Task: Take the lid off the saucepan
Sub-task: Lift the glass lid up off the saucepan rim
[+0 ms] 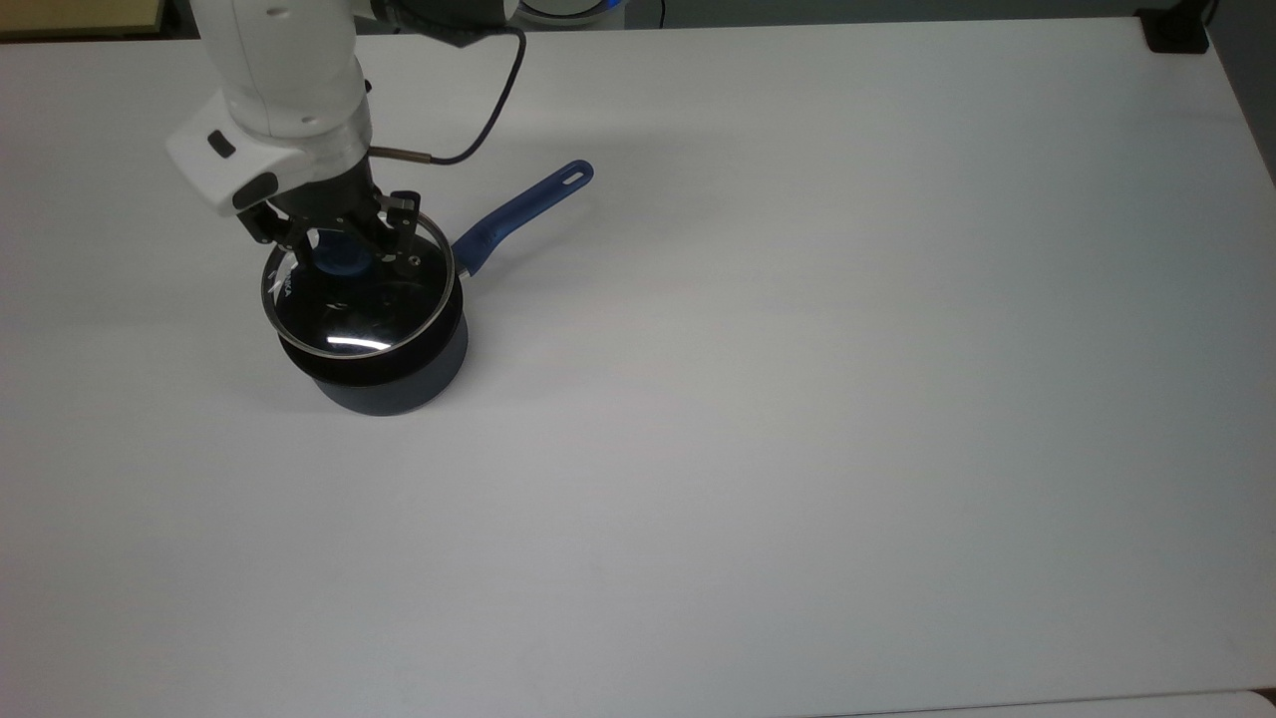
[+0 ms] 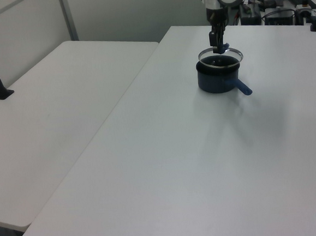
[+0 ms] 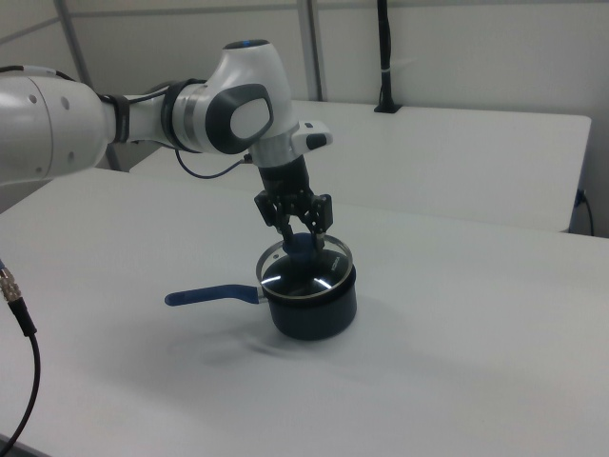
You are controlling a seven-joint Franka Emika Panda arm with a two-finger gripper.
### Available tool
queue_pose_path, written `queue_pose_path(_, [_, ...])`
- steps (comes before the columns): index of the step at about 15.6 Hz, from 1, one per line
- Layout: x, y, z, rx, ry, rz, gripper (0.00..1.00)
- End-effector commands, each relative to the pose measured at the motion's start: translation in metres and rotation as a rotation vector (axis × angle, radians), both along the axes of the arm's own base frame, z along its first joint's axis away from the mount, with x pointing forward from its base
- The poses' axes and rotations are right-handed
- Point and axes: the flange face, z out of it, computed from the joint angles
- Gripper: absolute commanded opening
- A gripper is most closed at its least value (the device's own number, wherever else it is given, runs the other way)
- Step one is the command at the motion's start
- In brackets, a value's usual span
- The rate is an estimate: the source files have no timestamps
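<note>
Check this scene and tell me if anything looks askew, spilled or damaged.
Nothing spilled or damaged. The lid hangs just above the saucepan, its blue knob held in the gripper, and it sits slightly tilted in the right view; that fits a lift under way. The saucepan stands upright on the table.
</note>
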Motion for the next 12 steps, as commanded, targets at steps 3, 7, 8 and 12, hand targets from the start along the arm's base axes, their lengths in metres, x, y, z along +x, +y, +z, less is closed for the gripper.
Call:
queue_pose_path(3, [-0.013,0.029,0.027,0.048,0.019,0.006,0.48])
queue_pose_path(7, [-0.017,0.069,0.033,0.063,0.054,0.038,0.48])
queue_pose_path(8, [-0.017,0.081,0.035,0.06,0.052,0.04,0.48])
queue_pose_path(12, [-0.017,0.13,0.037,0.058,0.047,0.048,0.48])
